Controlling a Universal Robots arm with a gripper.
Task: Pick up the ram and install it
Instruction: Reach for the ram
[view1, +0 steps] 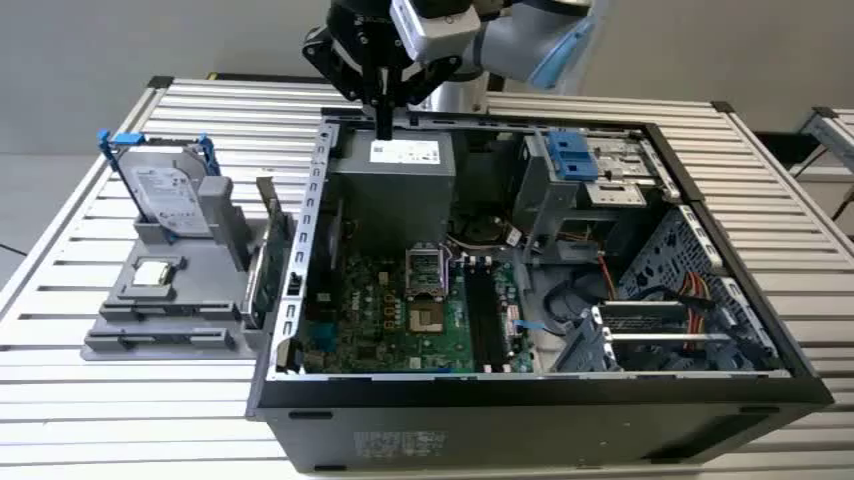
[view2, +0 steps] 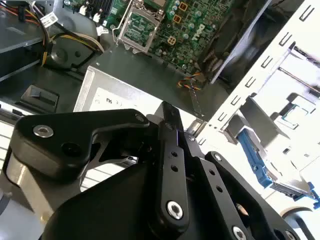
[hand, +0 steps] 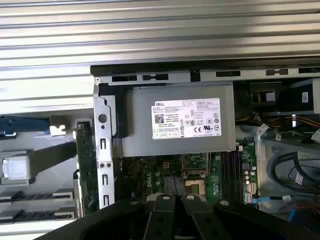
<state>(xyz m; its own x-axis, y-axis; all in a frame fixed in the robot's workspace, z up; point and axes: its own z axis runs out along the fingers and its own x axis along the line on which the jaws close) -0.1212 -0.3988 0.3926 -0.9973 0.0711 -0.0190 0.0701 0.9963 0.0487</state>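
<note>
- Two dark narrow strips (view1: 167, 312) lie in the front slots of the grey holder (view1: 114, 350) on the counter (view1: 134, 420); either could be the ram, cannot tell which.
- Their long axes run across the exterior view, left to right.
- Hand (view1: 384, 130) hangs well apart from them, over the power supply (view1: 387, 185) in the open case (view1: 534, 395), fingers (hand: 160, 220) pressed together, nothing seen between.
- White printed label (view1: 403, 151) on the power supply.

Robotics lab: slatted bench (view1: 134, 400), open computer (view1: 534, 440)
</note>
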